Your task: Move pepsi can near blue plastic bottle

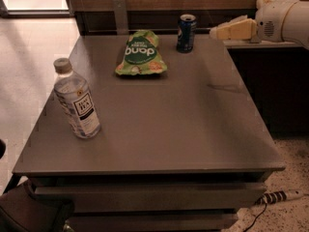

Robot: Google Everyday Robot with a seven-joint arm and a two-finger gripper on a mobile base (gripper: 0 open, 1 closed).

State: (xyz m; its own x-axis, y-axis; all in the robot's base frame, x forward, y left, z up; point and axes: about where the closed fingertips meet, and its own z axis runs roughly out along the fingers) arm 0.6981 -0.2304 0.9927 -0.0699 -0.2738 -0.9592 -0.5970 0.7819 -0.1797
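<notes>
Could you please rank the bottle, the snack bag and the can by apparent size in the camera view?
1. blue plastic bottle, largest, though nearest the camera.
2. green snack bag, close behind it; that order is unsure.
3. pepsi can, clearly smallest.
The gripper hovers just right of the can, not touching it.

The gripper (217,32) hovers right of the pepsi can (186,34); its arm (286,19) runs off the right edge.
</notes>
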